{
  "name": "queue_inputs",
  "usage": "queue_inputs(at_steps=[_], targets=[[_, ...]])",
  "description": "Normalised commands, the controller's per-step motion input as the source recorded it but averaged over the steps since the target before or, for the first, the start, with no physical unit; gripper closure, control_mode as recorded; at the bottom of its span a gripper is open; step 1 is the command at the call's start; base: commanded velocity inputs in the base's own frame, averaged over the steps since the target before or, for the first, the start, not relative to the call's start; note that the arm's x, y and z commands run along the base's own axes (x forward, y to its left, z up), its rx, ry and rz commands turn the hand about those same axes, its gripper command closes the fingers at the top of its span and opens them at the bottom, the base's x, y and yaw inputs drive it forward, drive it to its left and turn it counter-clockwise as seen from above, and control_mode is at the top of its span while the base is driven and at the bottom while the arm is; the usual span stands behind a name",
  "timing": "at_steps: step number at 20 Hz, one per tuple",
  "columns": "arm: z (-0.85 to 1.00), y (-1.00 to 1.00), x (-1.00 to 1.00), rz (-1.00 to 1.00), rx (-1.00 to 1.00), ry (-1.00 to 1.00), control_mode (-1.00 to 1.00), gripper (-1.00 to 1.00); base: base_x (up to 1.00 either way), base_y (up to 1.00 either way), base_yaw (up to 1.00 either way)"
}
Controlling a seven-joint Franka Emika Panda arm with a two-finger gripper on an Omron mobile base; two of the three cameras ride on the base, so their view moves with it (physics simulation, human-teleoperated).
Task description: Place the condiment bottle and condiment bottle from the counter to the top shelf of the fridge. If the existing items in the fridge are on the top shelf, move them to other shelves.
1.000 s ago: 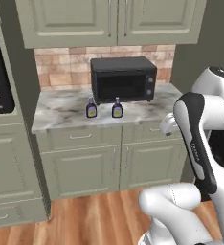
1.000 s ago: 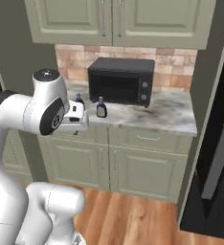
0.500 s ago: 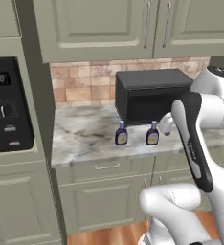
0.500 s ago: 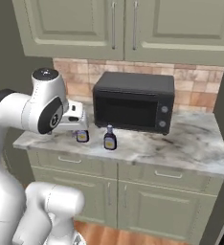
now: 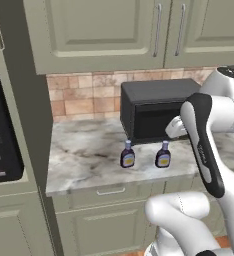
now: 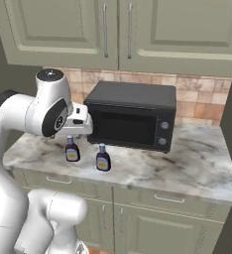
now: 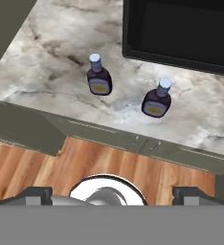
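Two small dark condiment bottles with pale caps and yellow labels stand upright on the marble counter [image 5: 81, 150], just in front of the microwave. The left bottle [image 5: 127, 155] [image 6: 72, 150] [image 7: 99, 79] and the right bottle [image 5: 162, 156] [image 6: 103, 158] [image 7: 157, 101] stand apart from each other. My gripper [image 6: 82, 130] [image 5: 174, 128] hangs above and short of them, near the counter's front edge. In the hand view the gripper [image 7: 112, 195] is open, its fingertips [image 7: 35, 194] far apart with nothing between them. The fridge is out of view.
A black microwave [image 5: 159, 112] [image 6: 133, 116] [image 7: 181, 28] sits against the tiled wall behind the bottles. A black wall oven [image 5: 1, 130] stands left of the counter. Cabinets hang overhead, drawers [image 7: 104, 131] run under the counter, and wooden floor [image 7: 109, 162] lies below.
The whole picture has shifted and grown: the base has driven nearer to the counter. The bottles stand as before, and the arm keeps much the same pose.
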Motion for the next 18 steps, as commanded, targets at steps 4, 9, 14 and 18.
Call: queue_inputs(at_steps=[4,9,14,18], targets=[[0.0,0.0,0.0,0.0,0.0,0.0,1.0,-1.0,0.1,-0.3,-0.02],[0.0,0.0,0.0,0.0,0.0,0.0,1.0,-1.0,0.3,-0.35,-0.04],[-0.02,-0.05,0.15,0.0,0.0,0.01,-1.0,-1.0,0.38,-0.15,0.0],[-0.23,-0.86,0.94,0.12,0.04,0.13,-1.0,-1.0,0.0,0.0,0.0]])
